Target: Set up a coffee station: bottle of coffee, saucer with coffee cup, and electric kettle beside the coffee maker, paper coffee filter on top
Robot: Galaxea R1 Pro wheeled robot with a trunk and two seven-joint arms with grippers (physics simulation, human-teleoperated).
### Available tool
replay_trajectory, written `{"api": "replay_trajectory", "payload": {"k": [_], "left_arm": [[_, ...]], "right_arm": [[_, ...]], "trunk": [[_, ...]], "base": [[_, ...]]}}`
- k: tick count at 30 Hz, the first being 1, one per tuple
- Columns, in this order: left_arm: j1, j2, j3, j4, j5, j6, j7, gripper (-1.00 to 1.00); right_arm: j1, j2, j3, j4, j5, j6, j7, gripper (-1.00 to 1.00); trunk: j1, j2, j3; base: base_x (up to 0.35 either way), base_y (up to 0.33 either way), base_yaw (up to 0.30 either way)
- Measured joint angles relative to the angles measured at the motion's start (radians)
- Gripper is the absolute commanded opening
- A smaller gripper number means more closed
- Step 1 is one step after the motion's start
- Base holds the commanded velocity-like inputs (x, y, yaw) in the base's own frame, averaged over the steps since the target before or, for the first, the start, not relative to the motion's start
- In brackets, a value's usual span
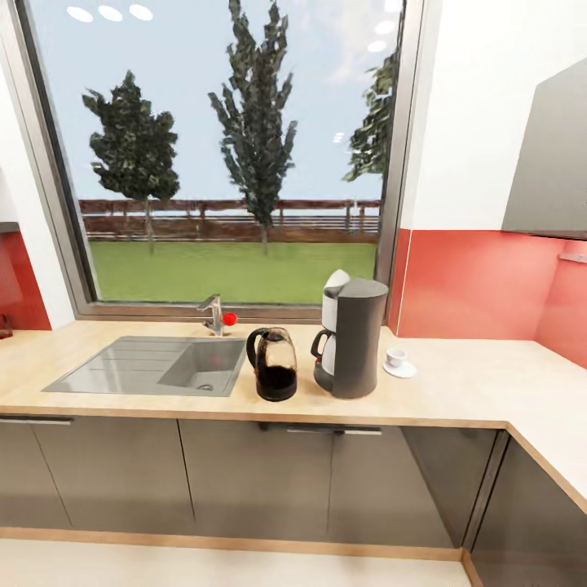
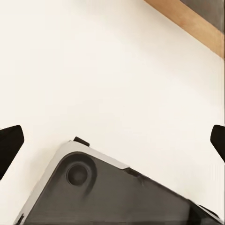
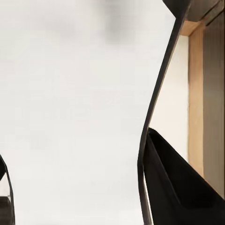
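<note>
1. Left gripper (image 2: 112, 140): fingertips at opposite edges of the left wrist view, wide apart, nothing held. Hangs over pale floor and the robot's own grey base (image 2: 117, 197). Risk: raising the arm from this low posture, clipping the cabinet fronts or the edge of the kitchen countertop (image 1: 456, 391).
2. Sink (image 1: 147, 367) and tap (image 1: 214, 314) at the left of the worktop. Risk: anything set down too far this way sliding into the basin.
3. Electric kettle (image 1: 273, 364) upright, just beside the sink's corner and near the coffee maker (image 1: 356, 338), not touching. Risk: an elbow sweep pushing it over the basin rim.
4. Coffee maker upright near the window; paper coffee filter (image 1: 337, 280) perched on its top at the rear. Light, loose; likely to drop at any knock to the machine.
5. Coffee cup (image 1: 396, 356) on the saucer (image 1: 401, 371), close beside the machine. Small, easily toppled by a reach past it.
6. Bottle of coffee not on the counter; judged the one item outstanding. Free spot wide beyond the saucer, narrow between kettle and machine. Placement there risks disturbing neighbours.
7. Right gripper (image 3: 79, 192): dark shapes at the frame edges, apart; bottle of coffee held between them.
</note>
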Motion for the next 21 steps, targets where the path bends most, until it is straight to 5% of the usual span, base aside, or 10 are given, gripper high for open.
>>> {"api": "replay_trajectory", "payload": {"k": [6,8,12,14,18,21], "left_arm": [[0.0,-0.027,-0.002,0.011,-0.05,-0.004,-0.001,1.0],[0.0,-0.027,-0.002,0.01,-0.086,-0.004,0.0,1.0],[0.0,-0.029,-0.001,0.01,-0.102,-0.003,0.0,1.0],[-0.001,-0.034,-0.002,0.01,-0.118,-0.002,0.0,1.0],[-0.001,-0.036,-0.001,0.01,-0.137,-0.001,0.0,1.0],[-0.001,-0.036,-0.002,0.01,-0.139,-0.001,0.0,1.0]], "right_arm": [[0.0,0.046,0.0,-0.276,0.021,0.02,-0.032,-1.0],[0.0,0.052,-0.001,-0.443,0.032,0.028,-0.031,-1.0],[0.0,0.063,-0.004,-0.659,0.029,0.032,-0.029,-1.0],[0.0,0.088,-0.002,-0.858,0.029,0.043,-0.028,-1.0],[0.0,0.145,-0.002,-1.214,0.025,0.235,-0.029,-1.0],[0.0,0.155,-0.001,-1.325,0.021,0.286,-0.029,-1.0]], "trunk": [[0.0,0.0,0.0],[0.0,0.0,0.0],[0.0,0.0,0.0],[0.0,0.0,0.0],[0.0,0.0,0.0],[0.0,0.0,0.0]], "base": [[0.0,0.0,0.0],[0.0,0.0,0.0],[0.0,0.0,0.0],[0.0,0.0,0.0],[0.0,0.0,0.0],[0.0,0.0,0.0]]}}
